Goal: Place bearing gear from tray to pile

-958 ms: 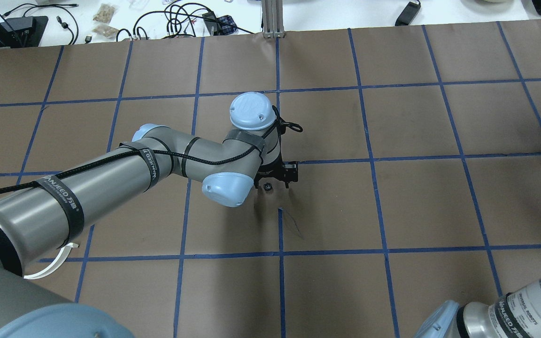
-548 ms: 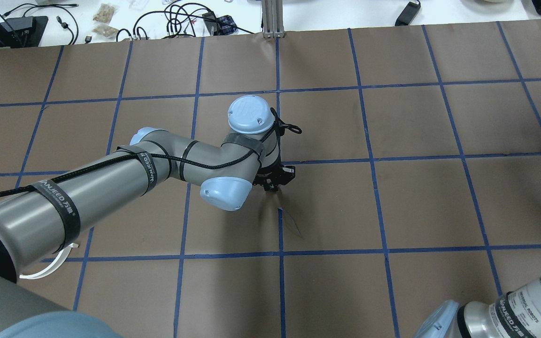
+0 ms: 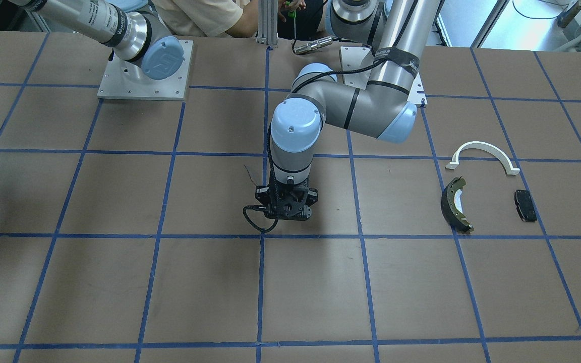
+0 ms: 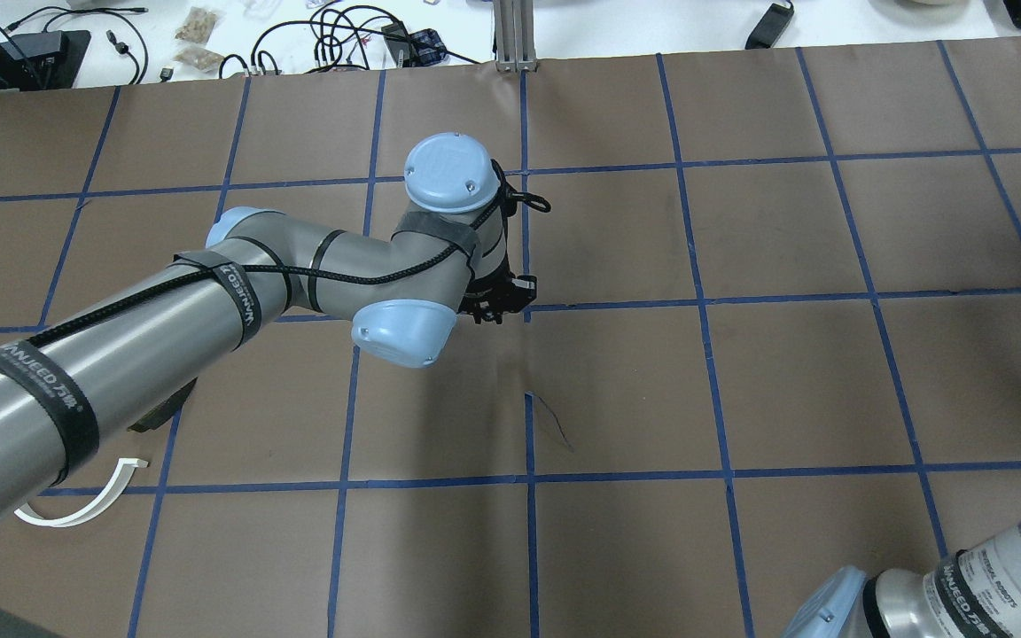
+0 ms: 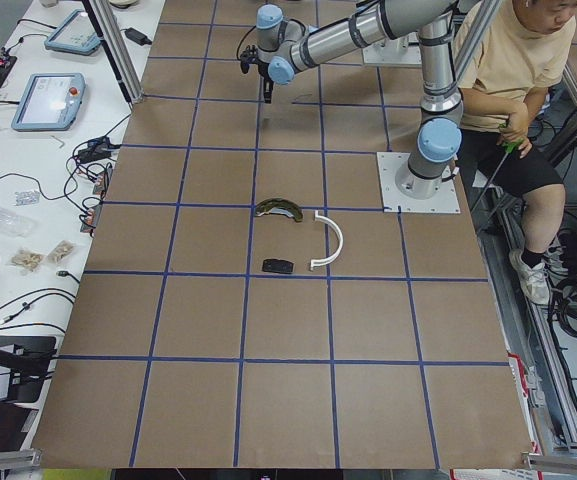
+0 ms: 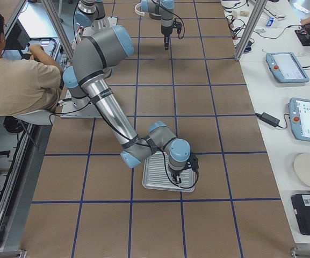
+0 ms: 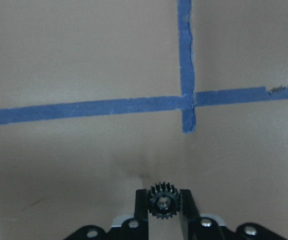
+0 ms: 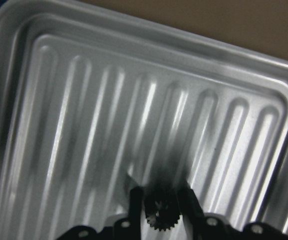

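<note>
Over on the robot's left lies the pile: a white arch, a dark brake shoe with an olive rim just beside it, and a small black pad next to that, none of them touching. Well apart from them, about mid-table, the left arm reaches out with its wrist pointing straight down. The left gripper is closed to a narrow gap, and a small black toothed bearing gear sits pinched right between its two fingers, teeth showing above the tips. It hangs above the brown paper, close to a crossing of blue tape lines. Further along, at the robot's right end of the table, is the silvery ribbed tray. The right gripper is poised over it near one corner, still about half open and closing, with a second bearing gear between its fingers, not yet gripped. That one is low over the tray's ribbed floor in a patch of dark shadow; I cannot tell whether it touches the metal.
</note>
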Tool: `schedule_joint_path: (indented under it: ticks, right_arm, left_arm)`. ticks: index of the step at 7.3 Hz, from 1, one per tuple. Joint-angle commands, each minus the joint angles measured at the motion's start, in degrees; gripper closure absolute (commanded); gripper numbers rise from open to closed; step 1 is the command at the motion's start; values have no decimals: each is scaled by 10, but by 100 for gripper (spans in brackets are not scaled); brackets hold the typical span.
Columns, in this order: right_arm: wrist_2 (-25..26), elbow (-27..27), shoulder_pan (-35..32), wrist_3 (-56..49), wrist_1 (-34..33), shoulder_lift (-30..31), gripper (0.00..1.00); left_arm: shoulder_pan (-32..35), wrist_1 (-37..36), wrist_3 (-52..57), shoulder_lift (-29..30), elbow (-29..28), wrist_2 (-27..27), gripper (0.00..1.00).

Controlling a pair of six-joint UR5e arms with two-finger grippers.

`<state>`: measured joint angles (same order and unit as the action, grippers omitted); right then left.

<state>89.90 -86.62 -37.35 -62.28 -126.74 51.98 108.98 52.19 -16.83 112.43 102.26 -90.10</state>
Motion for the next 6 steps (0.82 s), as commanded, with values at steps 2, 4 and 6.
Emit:
schedule_joint_path:
  ticks: [2, 4, 6]
  right_arm:
    - [-3, 2, -5, 9, 4, 14, 85]
    - [-6, -7, -52, 45, 40, 69, 89]
    - [-6, -9, -176, 150, 68, 108, 89]
  left_arm:
    - [-63, 128, 23, -90, -15, -8, 100]
    - [-189, 181, 112, -107, -22, -5, 100]
    - [-299, 185, 256, -111, -11, -42, 100]
